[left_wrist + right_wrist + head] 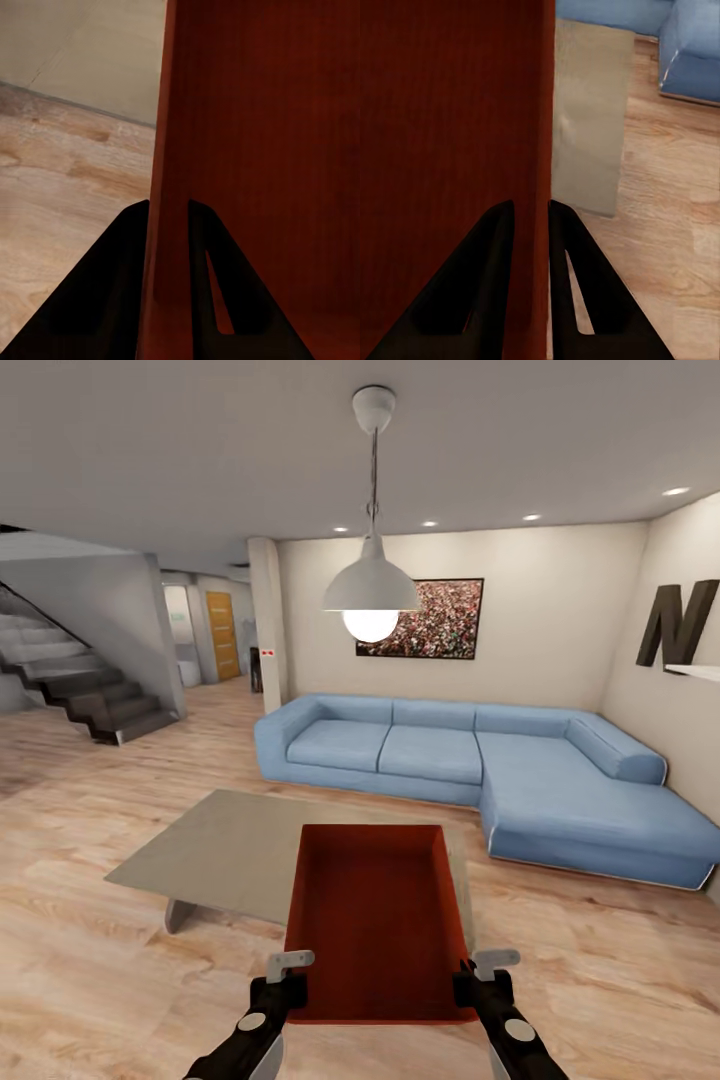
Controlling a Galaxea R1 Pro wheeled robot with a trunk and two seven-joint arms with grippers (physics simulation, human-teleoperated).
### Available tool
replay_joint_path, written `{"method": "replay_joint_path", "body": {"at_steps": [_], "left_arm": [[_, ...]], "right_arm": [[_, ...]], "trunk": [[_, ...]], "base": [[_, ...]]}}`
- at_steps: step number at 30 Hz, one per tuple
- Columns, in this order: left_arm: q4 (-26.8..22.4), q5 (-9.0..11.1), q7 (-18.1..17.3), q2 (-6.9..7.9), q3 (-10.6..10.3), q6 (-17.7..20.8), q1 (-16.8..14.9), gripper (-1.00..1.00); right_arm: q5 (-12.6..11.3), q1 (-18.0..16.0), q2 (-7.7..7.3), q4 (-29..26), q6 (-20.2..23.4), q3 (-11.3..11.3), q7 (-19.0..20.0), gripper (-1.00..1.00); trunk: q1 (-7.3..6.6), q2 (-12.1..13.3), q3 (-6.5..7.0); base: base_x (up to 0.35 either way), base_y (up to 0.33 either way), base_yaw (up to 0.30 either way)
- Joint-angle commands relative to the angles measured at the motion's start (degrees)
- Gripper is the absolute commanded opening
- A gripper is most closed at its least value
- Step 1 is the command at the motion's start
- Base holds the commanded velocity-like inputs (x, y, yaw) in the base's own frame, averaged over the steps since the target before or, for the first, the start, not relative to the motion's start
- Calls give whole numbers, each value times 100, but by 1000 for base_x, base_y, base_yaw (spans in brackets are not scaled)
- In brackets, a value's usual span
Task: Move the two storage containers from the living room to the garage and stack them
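I am holding one orange-red open-topped storage container (378, 920) low in front of me in the living room, over the near edge of the coffee table. My left gripper (292, 982) is shut on its left wall (247, 150), with a finger on each side of the thin wall. On the opposite side, my right gripper (478, 980) is shut on the right wall (450, 112) in the same way. The box is empty inside. The garage and its floor are out of view.
A low grey coffee table (220, 850) stands on light wood planks right ahead. Behind it is a blue corner sofa (450, 750). A pendant lamp (370, 595) hangs in the middle. Stairs (90, 690) rise at the left, with a hallway and an orange door (222, 635) beyond.
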Motion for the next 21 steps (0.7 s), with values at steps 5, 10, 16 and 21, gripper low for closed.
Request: {"method": "replay_joint_path", "body": {"at_steps": [5,10,16,21], "left_arm": [[-80,-57,26,-9,14,-9,-9,-100],[-80,-57,26,-9,14,-9,-8,-100],[-80,-49,26,-9,14,-9,-9,-100],[-80,-49,26,-9,14,-9,-7,-100]], "right_arm": [[15,4,4,18,-7,54,23,-100],[15,4,3,20,-7,54,23,-100],[15,4,2,18,-7,54,23,-100],[15,4,0,19,-7,54,23,-100]], "trunk": [[4,-4,-3],[4,-4,-3],[4,-4,-3],[4,-4,-3]], "base": [[246,235,300],[249,235,300],[249,235,300],[254,229,300]]}}
